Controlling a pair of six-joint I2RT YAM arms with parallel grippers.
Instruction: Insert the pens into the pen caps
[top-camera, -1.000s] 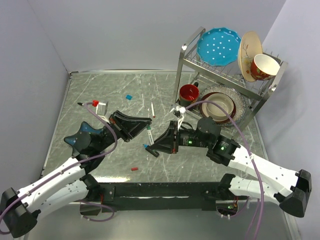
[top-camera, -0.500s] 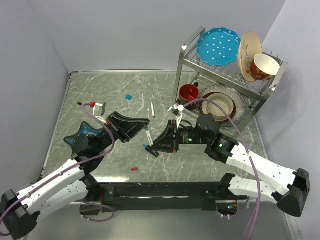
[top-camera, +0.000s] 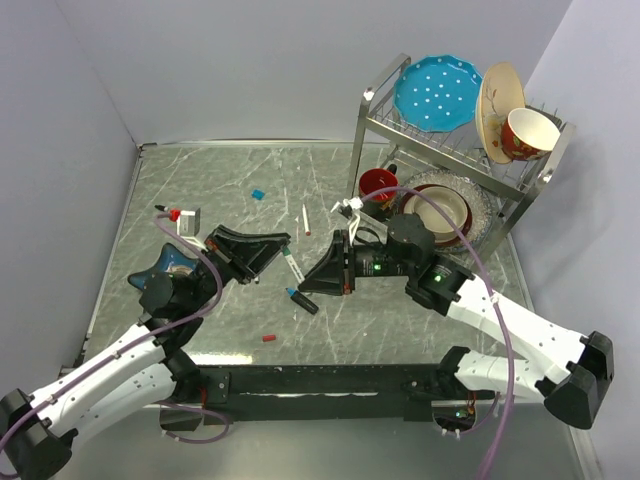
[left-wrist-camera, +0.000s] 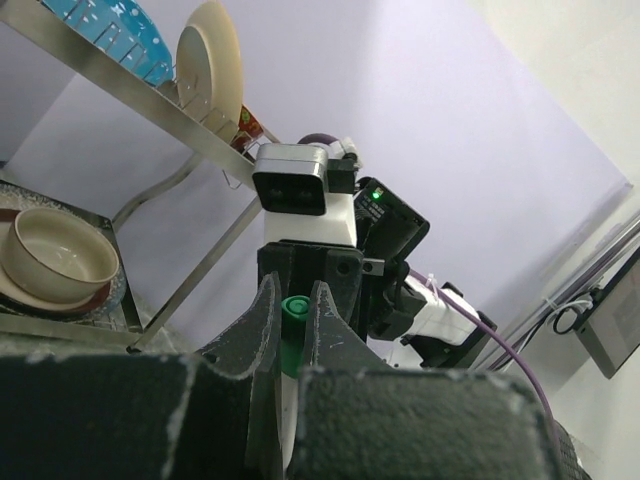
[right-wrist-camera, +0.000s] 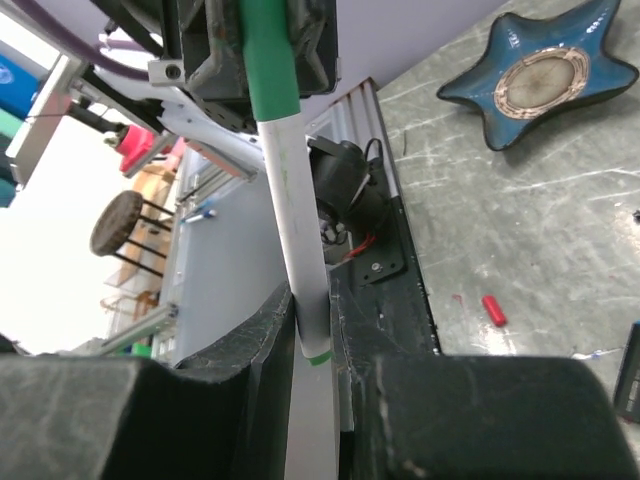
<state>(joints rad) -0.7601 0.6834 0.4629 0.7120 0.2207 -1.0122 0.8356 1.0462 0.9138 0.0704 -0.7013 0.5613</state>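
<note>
The green pen (right-wrist-camera: 300, 240) hangs in the air between the two grippers, its white barrel running straight from one to the other. The green cap (right-wrist-camera: 268, 60) sits on its far end, in line with the barrel. The right gripper (right-wrist-camera: 310, 300) is pinched on the barrel near its rear end. The left gripper (left-wrist-camera: 294, 300) faces it and is clamped on the cap.

On the desk (top-camera: 200, 180) just below the right gripper's tips lies the black marker (top-camera: 303, 300) with its blue tip. The red cap (top-camera: 268, 338) lies nearer the arm bases, below the left gripper. Another white pen (top-camera: 306, 218) lies just beyond both grippers, and the blue cap (top-camera: 257, 192) lies farther out past the left gripper. A star-shaped dish (top-camera: 170, 262) sits behind the left gripper, beside its arm. The dish rack (top-camera: 450, 150) stands behind the right gripper.
</note>
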